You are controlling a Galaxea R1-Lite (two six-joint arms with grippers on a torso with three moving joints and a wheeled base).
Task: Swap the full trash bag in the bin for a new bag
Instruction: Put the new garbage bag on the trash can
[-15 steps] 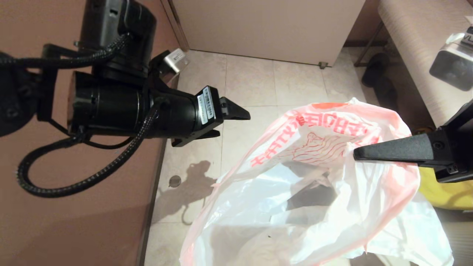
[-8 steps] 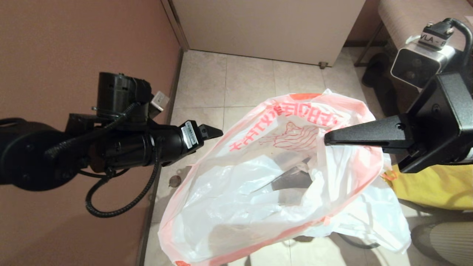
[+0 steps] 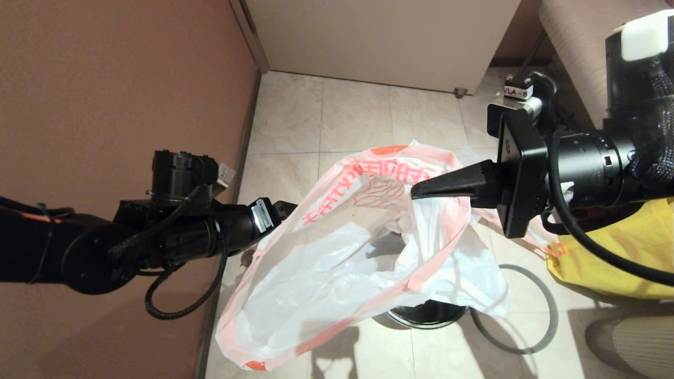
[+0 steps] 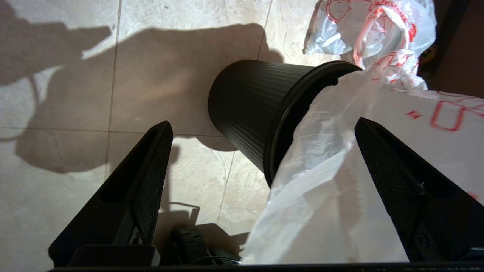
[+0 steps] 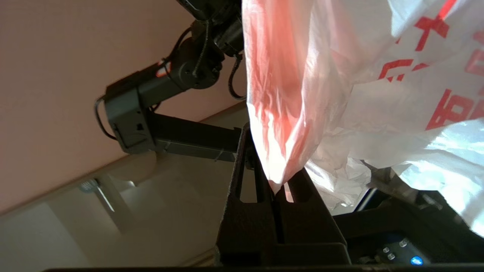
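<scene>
New bag (image 3: 337, 263) pinched at hem by right end effector (image 3: 416, 190); left end effector (image 4: 261, 158) spread wide beside it.

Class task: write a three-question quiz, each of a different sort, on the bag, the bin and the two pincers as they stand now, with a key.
1. True or false: the left pincer is clamped on the new bag.
2. Which pincer grips the bag's pink-red hem? A. the left one B. the right pincer C. neither
3. Fill in: the grey hoop lies on the ____, beside the bin.

Key
1. False: its jaws stand wide open, the bag's plastic loose between them.
2. B: its jaws are shut on the hem.
3. floor
</scene>
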